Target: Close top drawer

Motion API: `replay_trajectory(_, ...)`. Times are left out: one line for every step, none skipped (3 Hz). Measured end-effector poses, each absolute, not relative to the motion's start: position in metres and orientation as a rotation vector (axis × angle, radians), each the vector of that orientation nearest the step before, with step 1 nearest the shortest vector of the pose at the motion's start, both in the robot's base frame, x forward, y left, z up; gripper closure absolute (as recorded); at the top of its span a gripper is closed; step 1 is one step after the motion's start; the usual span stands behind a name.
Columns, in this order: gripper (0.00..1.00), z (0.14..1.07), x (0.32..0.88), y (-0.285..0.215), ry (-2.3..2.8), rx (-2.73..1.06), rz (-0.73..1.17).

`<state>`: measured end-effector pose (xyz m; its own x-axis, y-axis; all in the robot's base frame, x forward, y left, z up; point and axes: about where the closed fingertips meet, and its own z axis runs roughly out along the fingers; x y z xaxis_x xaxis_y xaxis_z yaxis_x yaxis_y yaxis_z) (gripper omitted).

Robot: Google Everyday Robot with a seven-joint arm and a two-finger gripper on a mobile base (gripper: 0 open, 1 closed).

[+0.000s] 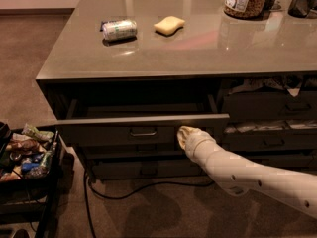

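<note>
Right now my claw (186, 136) sits at centre frame, against the front of the top drawer (99, 132), just frame-right of its handle (143, 131). The claw is together. The drawer stands partly pulled out beneath the grey surface (198, 48).

1. The top drawer (99, 131) – wide, dark grey, with a tall flat front – stands pulled partway out, its front level
2. Its small metal bail handle (143, 132) sits at the front's centre
3. The gripper (184, 136) is at the drawer front, just right of the handle
</note>
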<state>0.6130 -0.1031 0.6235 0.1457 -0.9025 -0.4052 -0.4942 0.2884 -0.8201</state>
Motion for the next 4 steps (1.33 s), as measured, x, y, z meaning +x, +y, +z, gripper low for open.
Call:
replay_trajectory(1.0,0.6191,0.6325,-0.0807,1.441,-1.378,-0.445)
replay_trajectory(1.0,0.6191,0.6327,-0.0806,1.44,-1.378,-0.445)
replay_trajectory(1.0,0.6173,0.6282,-0.081,1.454,-1.369,-0.451)
replay_trajectory(1.0,0.6137,0.6356,-0.0828,1.449,-1.348,-0.464)
